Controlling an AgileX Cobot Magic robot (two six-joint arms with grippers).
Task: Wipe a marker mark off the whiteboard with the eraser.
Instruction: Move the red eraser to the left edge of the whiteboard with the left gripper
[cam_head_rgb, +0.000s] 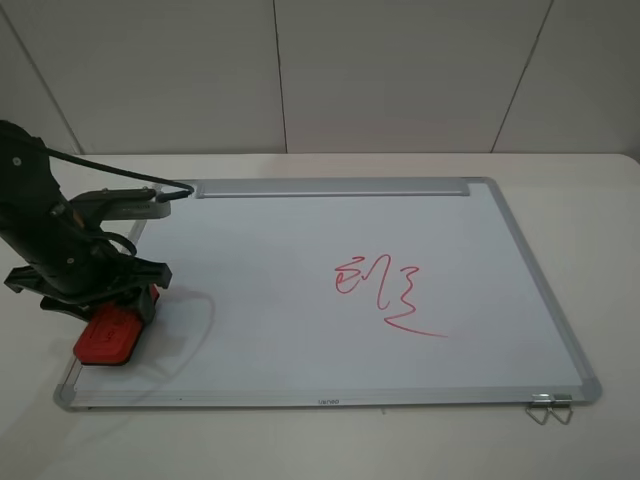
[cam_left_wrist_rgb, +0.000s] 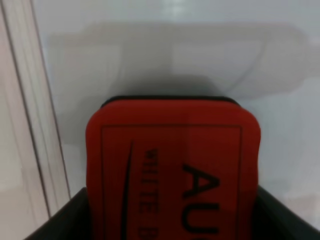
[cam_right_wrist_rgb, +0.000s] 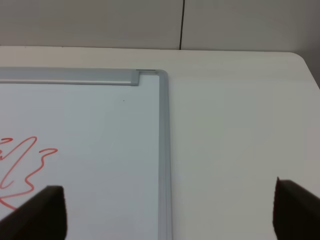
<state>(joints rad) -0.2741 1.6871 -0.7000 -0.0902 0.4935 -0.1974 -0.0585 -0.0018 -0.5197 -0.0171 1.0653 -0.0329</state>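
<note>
left gripper (cam_head_rgb: 118, 308) is pinching the red eraser (cam_head_rgb: 105, 340) by its sides, felt base down, over the near-left corner of the whiteboard (cam_head_rgb: 250, 330), just inside the frame

can't tell if the felt touches the surface or hangs just above it, the shadow under it is tight

step in hand, my read: set the eraser down at the near-left corner, nothing wiped yet

marker mark (cam_head_rgb: 352, 276) is mid-board, well apart from the eraser, further back and to the right. the bigger squiggly scribble (cam_head_rgb: 405, 300) with the slanted tail sits just beside it on the right, almost touching

to wipe the mark well: hold the eraser flat, not on an edge. land on bare board left of the mark, press evenly, stroke across it and stop short of the scribble. mark looks about eraser-wide, so centre on it

right gripper (cam_right_wrist_rgb: 162, 215) has jaws spread wide with nothing between them, raised well above the table, facing the board's far-right corner, out of the way

tray bar (cam_head_rgb: 330, 188) runs along the far edge, not in the path
</note>
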